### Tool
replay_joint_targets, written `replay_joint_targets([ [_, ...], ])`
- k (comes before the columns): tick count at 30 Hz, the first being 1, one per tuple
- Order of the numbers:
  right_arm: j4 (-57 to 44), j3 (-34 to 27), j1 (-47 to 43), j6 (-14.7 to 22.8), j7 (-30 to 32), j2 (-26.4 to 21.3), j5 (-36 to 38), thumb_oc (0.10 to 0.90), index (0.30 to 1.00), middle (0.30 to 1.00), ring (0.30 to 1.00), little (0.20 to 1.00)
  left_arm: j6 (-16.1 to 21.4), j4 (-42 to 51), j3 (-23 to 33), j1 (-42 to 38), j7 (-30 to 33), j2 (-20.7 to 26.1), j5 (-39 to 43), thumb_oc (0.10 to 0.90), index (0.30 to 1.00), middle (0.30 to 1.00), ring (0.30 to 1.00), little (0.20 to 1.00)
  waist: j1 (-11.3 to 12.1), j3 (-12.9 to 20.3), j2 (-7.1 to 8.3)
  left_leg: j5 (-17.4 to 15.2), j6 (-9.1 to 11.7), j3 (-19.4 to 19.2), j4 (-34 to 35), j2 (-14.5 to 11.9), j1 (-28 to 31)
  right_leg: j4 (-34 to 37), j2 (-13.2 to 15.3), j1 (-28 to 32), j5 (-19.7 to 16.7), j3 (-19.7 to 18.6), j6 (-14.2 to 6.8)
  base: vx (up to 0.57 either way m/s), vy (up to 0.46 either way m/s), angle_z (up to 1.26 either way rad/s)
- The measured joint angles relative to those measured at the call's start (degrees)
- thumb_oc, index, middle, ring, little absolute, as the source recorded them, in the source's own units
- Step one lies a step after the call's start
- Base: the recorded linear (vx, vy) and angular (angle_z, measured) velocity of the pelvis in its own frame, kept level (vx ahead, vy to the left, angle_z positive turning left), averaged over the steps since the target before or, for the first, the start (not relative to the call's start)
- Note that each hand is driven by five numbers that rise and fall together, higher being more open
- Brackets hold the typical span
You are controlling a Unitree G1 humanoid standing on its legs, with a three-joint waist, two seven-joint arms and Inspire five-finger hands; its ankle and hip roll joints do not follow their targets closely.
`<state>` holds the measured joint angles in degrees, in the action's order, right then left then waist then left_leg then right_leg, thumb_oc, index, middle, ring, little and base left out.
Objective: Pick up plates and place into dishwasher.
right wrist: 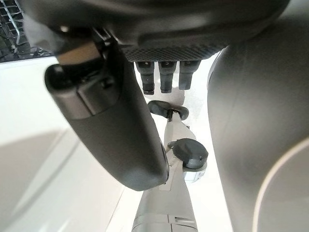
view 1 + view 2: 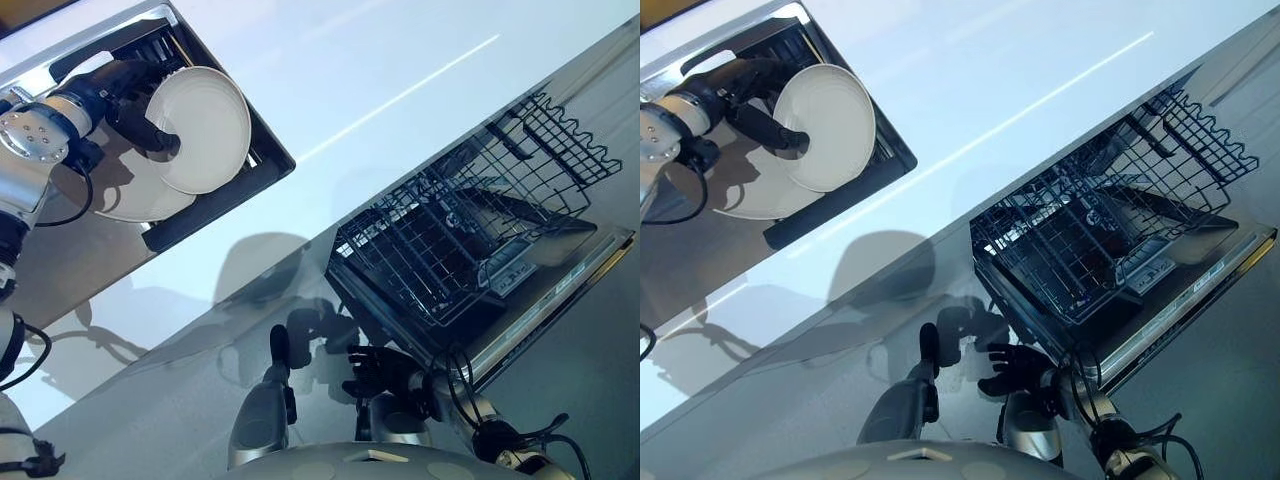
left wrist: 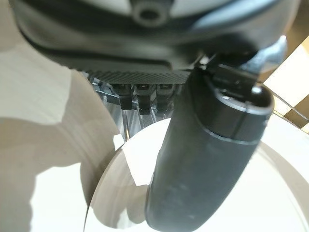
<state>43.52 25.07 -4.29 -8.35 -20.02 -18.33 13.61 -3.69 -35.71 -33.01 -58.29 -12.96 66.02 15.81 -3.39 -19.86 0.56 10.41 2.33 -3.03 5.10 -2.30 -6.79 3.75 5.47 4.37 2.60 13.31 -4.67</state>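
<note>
The right hand sits nearest the camera, low in the eye views and just short of the dishwasher, with its dark fingers loosely spread and nothing in them. Beyond it, the dishwasher door lies folded down, and the dish rack, a dark wire grid with a scalloped rim, rests pulled out over it; the rack holds no plates. A smooth, glossy white countertop runs between the rack and the sink, a recessed basin with a dark frame. The left hand is at the sink, open at a round white plate: the thumb lies across the plate's face and the fingers are behind it. The plate rests tilted on edge in the basin. A second white plate stands tilted in the sink partly behind it.
</note>
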Motion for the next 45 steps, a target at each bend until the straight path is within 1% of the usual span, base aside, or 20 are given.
replay_joint_targets([
  [4,0.22,-0.02,-0.12,0.00,0.01,0.00,0.51,0.800,0.900,0.900,0.900,0.900,-0.01,-0.01,-0.23,-0.85,-0.13,0.00,0.04,0.800,0.900,0.900,0.900,0.900,0.00,-0.09,0.14,0.00,0.00,-0.42,0.00,0.00,0.03,0.00,0.03,0.01,0.00,-0.03,0.00,0.00,0.000,0.00],
  [5,0.34,-0.02,-0.17,0.00,0.02,0.00,0.76,0.800,0.900,0.900,0.900,0.900,-0.01,0.00,-0.23,-1.08,-0.15,0.00,0.05,0.748,0.855,0.855,0.855,0.848,0.00,-0.09,0.14,0.00,0.00,-0.53,0.00,-0.01,0.07,0.00,0.03,0.04,0.00,-0.05,0.00,0.00,0.000,0.00],
  [6,0.56,-0.03,-0.29,-0.04,0.02,0.00,0.92,0.800,0.900,0.900,0.900,0.900,-0.01,0.00,-0.23,-1.43,-0.19,0.00,0.11,0.421,0.575,0.575,0.575,0.521,-0.02,-0.09,0.14,0.00,0.00,-0.61,0.00,-0.02,0.19,0.00,0.03,0.15,0.00,-0.05,0.00,0.00,0.000,0.00],
  [7,0.62,-0.04,-0.31,-0.08,0.01,0.00,0.91,0.800,0.900,0.900,0.900,0.900,-0.02,-0.01,-0.23,-1.76,-0.25,0.00,0.25,0.344,0.509,0.509,0.509,0.444,-0.06,-0.09,0.14,0.00,0.00,-0.66,0.00,-0.04,0.29,0.00,0.04,0.24,0.00,-0.05,0.00,0.00,0.000,0.00],
  [8,0.64,-0.04,-0.31,-0.09,0.01,0.00,0.91,0.800,0.900,0.900,0.900,0.900,-0.03,-0.01,-0.24,-2.01,-0.35,0.00,0.33,0.180,0.368,0.368,0.368,0.280,-0.06,-0.09,0.14,0.00,0.00,-0.68,0.00,-0.04,0.36,0.01,0.04,0.32,0.00,-0.05,0.00,0.00,0.000,0.00],
  [9,0.68,-0.05,-0.31,-0.14,0.01,0.01,0.91,0.800,0.900,0.900,0.900,0.900,-0.03,-0.01,-0.26,-2.67,-0.49,0.00,0.46,0.100,0.300,0.300,0.300,0.200,-0.11,-0.09,0.14,0.00,0.00,-0.69,-0.01,-0.03,0.58,0.06,0.03,0.61,0.00,-0.03,0.00,0.00,0.000,0.00],
  [15,1.54,-0.06,-0.33,-0.35,-0.02,0.05,0.87,0.800,0.900,0.900,0.900,0.900,-0.05,-0.05,-0.28,-4.78,-1.02,0.00,0.71,0.100,0.300,0.300,0.300,0.200,-0.22,-0.05,0.08,0.00,0.00,-0.91,0.00,-0.08,2.52,0.26,-0.03,2.60,0.00,-0.01,0.00,0.00,0.000,0.00],
  [20,2.50,-0.41,-0.34,-0.33,-0.06,0.20,0.73,0.800,0.900,0.900,0.900,0.900,-0.35,-1.11,-0.26,-6.02,-1.24,0.30,2.84,0.100,0.300,0.300,0.300,0.200,-0.19,0.26,-0.11,0.04,-0.05,-0.82,0.00,-0.09,3.31,0.26,-0.06,3.49,-0.01,0.02,0.01,0.00,-0.003,0.01],
  [26,3.61,-0.64,-0.19,-1.22,-0.04,0.74,0.25,0.800,0.900,0.900,0.900,0.900,-2.82,-1.20,-0.27,-6.01,-3.65,0.29,5.54,0.100,0.300,0.300,0.300,0.200,-0.22,1.78,-0.17,0.08,-0.12,-0.76,0.00,0.16,4.36,0.36,0.17,4.64,-0.01,0.03,0.01,0.03,-0.010,0.01],
  [28,3.97,-0.65,0.12,-1.53,-0.04,0.85,0.18,0.800,0.900,0.900,0.900,0.900,-2.88,-1.19,-0.27,-6.01,-4.82,0.28,5.58,0.100,0.300,0.300,0.300,0.200,-0.39,2.83,-0.29,0.07,-0.12,-0.71,0.00,0.24,4.50,0.70,0.19,4.97,-0.01,0.04,0.01,0.06,-0.001,0.03],
  [33,4.74,-1.75,1.87,-1.52,-0.20,0.93,-0.80,0.800,0.900,0.900,0.900,0.900,-2.90,-1.21,-0.26,-5.85,-5.53,0.27,5.56,0.100,0.300,0.300,0.300,0.200,-0.72,6.49,-1.42,0.06,-0.12,-0.68,0.02,0.23,4.73,0.79,0.14,5.21,0.00,0.00,0.00,0.02,-0.007,0.01],
  [41,4.85,-1.83,3.99,-1.50,-0.30,-0.16,-0.89,0.800,0.900,0.900,0.900,0.900,-2.79,-1.31,-0.26,-5.48,-5.55,0.03,5.56,0.100,0.300,0.300,0.300,0.200,-0.96,10.49,-3.63,0.02,-0.06,-0.88,0.06,-0.24,5.28,0.78,-0.26,5.60,-0.04,-0.28,0.08,0.00,0.000,0.00],
  [42,4.92,-1.83,4.16,-1.50,-0.33,-0.32,-0.92,0.800,0.900,0.900,0.900,0.900,-2.79,-1.31,-0.26,-5.24,-5.55,0.01,5.56,0.182,0.371,0.371,0.371,0.282,-0.99,10.91,-3.82,0.03,-0.06,-0.92,0.06,-0.21,5.28,0.78,-0.23,5.58,-0.05,-0.31,0.08,0.04,0.017,-0.02],
  [43,5.08,-1.83,4.24,-1.49,-0.36,-0.39,-1.10,0.800,0.900,0.900,0.900,0.900,-2.79,-1.32,-0.26,-5.04,-5.55,0.01,5.56,0.762,0.867,0.867,0.867,0.862,-1.04,11.23,-3.95,0.02,-0.06,-0.98,0.05,-0.20,5.30,0.77,-0.21,5.57,-0.05,-0.35,0.08,0.04,0.020,-0.01],
  [44,5.20,-1.83,4.26,-1.49,-0.37,-0.40,-1.32,0.800,0.900,0.900,0.900,0.900,-2.79,-1.35,-0.26,-5.00,-5.55,0.01,5.57,0.800,0.900,0.900,0.900,0.900,-1.05,11.36,-4.01,0.02,-0.06,-1.01,0.05,-0.22,5.32,0.77,-0.22,5.58,-0.04,-0.36,0.08,0.04,0.023,-0.01],
  [45,5.42,-1.84,4.24,-1.41,-0.38,-0.40,-1.36,0.800,0.900,0.900,0.900,0.900,-2.79,-1.36,-0.25,-4.93,-5.55,0.00,5.57,0.800,0.900,0.900,0.900,0.900,-1.05,11.41,-4.01,0.03,-0.06,-1.03,0.05,-0.24,5.36,0.75,-0.23,5.60,-0.05,-0.39,0.08,0.05,0.029,-0.02],
])
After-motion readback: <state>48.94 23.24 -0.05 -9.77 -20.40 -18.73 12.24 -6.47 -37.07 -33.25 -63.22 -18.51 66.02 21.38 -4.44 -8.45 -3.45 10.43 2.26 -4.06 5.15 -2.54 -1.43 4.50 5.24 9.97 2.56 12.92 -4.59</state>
